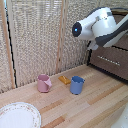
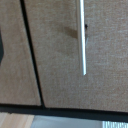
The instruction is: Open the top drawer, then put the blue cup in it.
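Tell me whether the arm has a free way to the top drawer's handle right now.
Probably yes. The arm is up by the dresser, and the wrist view shows the silver bar handle on the drawer front with nothing across it. The tip of one jaw shows at the wrist view's left edge.

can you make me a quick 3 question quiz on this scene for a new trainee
1. True or false: the blue cup stands on the wooden table, apart from the pink mug.
2. Multiple choice: what lies between the two mugs, a little behind them? A) a spoon B) a small orange block C) a lid
3. Fill in: the white plate sits at the near corner on the exterior view's ____.

Key:
1. True; both stand upright with a gap between them.
2. B
3. left

Note: the arm is up by the dresser; its tool shows in the exterior view.
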